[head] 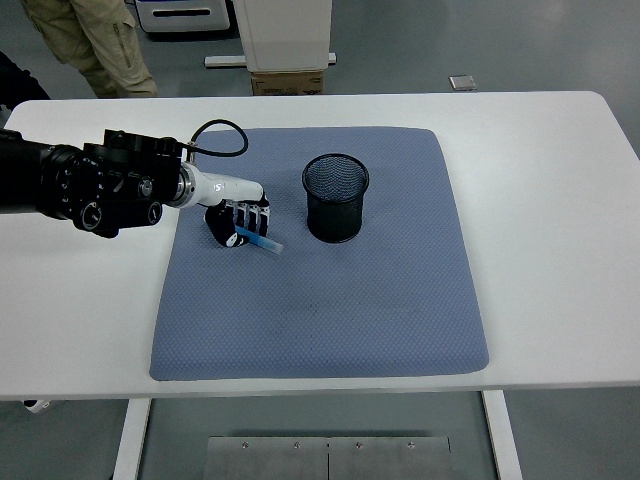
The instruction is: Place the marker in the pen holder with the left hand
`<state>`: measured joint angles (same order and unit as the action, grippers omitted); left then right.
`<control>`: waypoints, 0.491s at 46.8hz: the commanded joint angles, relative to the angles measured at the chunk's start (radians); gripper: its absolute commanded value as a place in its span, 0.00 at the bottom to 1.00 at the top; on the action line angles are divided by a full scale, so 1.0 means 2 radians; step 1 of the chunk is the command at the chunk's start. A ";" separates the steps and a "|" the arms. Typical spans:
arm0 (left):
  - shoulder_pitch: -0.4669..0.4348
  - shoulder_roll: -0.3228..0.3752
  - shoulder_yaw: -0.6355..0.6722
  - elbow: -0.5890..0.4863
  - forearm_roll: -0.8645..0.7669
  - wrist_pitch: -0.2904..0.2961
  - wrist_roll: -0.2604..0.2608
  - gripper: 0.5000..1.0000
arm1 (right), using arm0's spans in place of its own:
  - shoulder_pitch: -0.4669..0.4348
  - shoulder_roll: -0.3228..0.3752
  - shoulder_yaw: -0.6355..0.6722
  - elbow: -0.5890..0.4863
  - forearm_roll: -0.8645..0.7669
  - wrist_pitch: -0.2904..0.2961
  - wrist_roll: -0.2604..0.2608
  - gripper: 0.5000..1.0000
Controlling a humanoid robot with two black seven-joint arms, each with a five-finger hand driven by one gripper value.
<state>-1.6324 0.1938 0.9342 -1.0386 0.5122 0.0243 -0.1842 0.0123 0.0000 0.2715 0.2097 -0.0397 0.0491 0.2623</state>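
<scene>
A blue marker (260, 241) is gripped in my left hand (238, 222), which is curled around it just above the blue-grey mat (320, 300). The marker's free end points right and slightly toward the near edge. The black mesh pen holder (335, 197) stands upright on the mat, a short way to the right of the hand. The left arm (90, 185) reaches in from the left edge. The right arm is out of view.
A white table (560, 200) carries the mat. A person's legs (95, 45) stand beyond the far left corner. A white cabinet and a cardboard box (285, 80) sit behind the far edge.
</scene>
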 commanded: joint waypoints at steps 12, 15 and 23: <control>-0.002 0.002 0.000 0.007 0.002 -0.001 -0.001 0.00 | 0.000 0.000 0.000 0.000 0.000 0.000 0.000 1.00; -0.004 0.004 0.000 0.009 0.002 -0.001 -0.002 0.00 | 0.000 0.000 0.000 0.000 0.000 0.000 0.000 1.00; -0.012 0.008 -0.005 0.010 -0.001 -0.005 -0.008 0.00 | 0.000 0.000 0.000 -0.001 0.000 0.000 0.000 1.00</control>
<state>-1.6491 0.2091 0.9289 -1.0185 0.5146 0.0184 -0.1966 0.0123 0.0000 0.2715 0.2102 -0.0400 0.0491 0.2623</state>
